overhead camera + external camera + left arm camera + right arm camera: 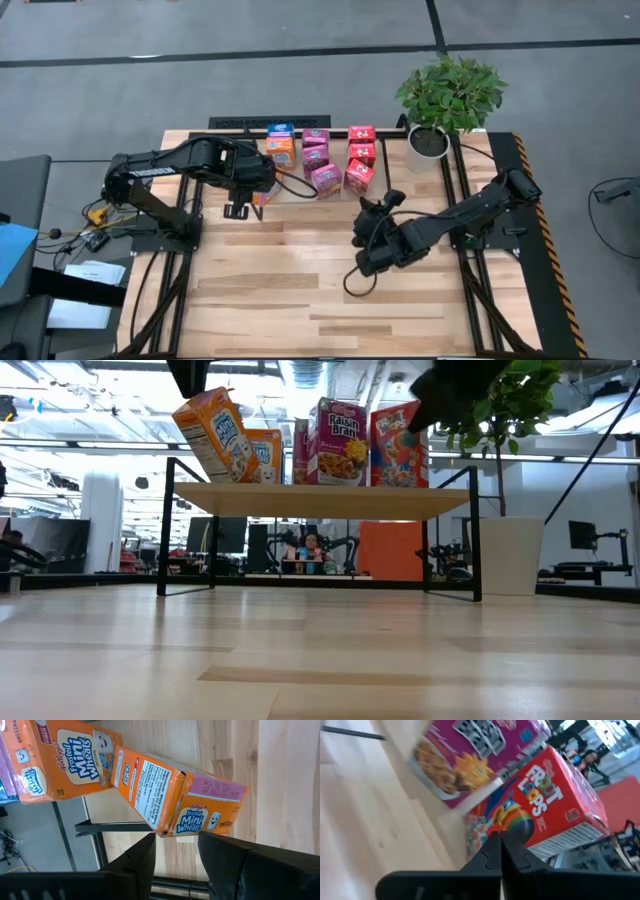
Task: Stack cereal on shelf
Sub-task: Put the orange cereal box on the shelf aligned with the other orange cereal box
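Cereal boxes stand on the shelf [320, 499]: an orange one [264, 456], a magenta one [338, 442] and a red one [398, 445]. From above they form rows, orange [281, 140], magenta [316, 152] and red [361, 152]. My left gripper [177, 842] is shut on another orange box [212, 432] at the shelf's left end. My right gripper [497, 851] is shut and holds nothing. It sits just in front of the red front box [550, 810], near the shelf's right part [372, 208]. My left gripper pinches the orange box near its upper end [186, 826] between its two fingers, one on each of two opposite faces. The fingers come steeply from above. The box hangs tilted below them [263, 191]. I cannot tell whether its lower corner [222, 478] touches the shelf board.
A potted plant [432, 140] stands at the shelf's right end, its white pot [512, 555] on the table. The wooden tabletop [300, 290] in front of the shelf is bare. Black frame rails run along both table sides.
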### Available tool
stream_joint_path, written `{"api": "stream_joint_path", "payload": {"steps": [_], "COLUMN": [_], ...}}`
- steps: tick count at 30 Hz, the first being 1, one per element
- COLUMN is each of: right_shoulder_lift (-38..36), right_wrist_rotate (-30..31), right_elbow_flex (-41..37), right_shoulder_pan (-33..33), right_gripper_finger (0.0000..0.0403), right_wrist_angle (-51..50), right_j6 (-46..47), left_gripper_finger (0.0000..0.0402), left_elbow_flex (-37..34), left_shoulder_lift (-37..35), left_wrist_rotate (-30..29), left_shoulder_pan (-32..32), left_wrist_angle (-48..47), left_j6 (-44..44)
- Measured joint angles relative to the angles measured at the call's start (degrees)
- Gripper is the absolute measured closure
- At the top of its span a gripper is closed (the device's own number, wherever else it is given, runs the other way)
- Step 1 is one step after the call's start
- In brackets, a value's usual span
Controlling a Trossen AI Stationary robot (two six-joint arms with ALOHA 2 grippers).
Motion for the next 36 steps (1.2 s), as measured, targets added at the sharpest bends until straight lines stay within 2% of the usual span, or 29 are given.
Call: {"api": "stream_joint_path", "payload": {"steps": [5,11,16,20,26,32,36], "right_shoulder_lift": [0.0,0.0,0.0,0.0,0.0,0.0,-0.1], "right_wrist_rotate": [-1.4,-1.4,-1.4,-1.4,-1.4,-2.6,-4.8], "right_elbow_flex": [-0.9,-0.9,-0.9,-0.9,-0.9,-0.5,0.0], "right_shoulder_pan": [-2.0,-1.8,-1.8,-1.8,-1.8,-1.4,1.3], "right_gripper_finger": [0.0380,0.0396,0.0387,0.0380,0.0395,0.0379,0.0389], "right_wrist_angle": [0.1,-0.4,-2.4,-7.9,-13.8,-13.4,-12.6], "right_j6": [1.5,1.5,1.9,7.0,13.4,13.5,13.1], "left_gripper_finger": [0.0262,0.0262,0.0262,0.0262,0.0262,0.0262,0.0262], "left_elbow_flex": [0.0,0.0,0.0,0.0,0.0,0.0,0.0], "left_shoulder_lift": [0.0,0.0,0.0,0.0,0.0,0.0,0.0], "left_wrist_rotate": [0.0,0.0,0.0,0.2,0.2,0.3,0.3], "left_shoulder_pan": [0.0,0.0,0.0,0.0,0.0,0.0,0.0], "left_wrist_angle": [0.0,0.0,0.0,0.0,0.0,0.0,0.0], "left_j6": [0.1,0.1,0.0,-0.1,-0.1,-0.2,-0.1]}}
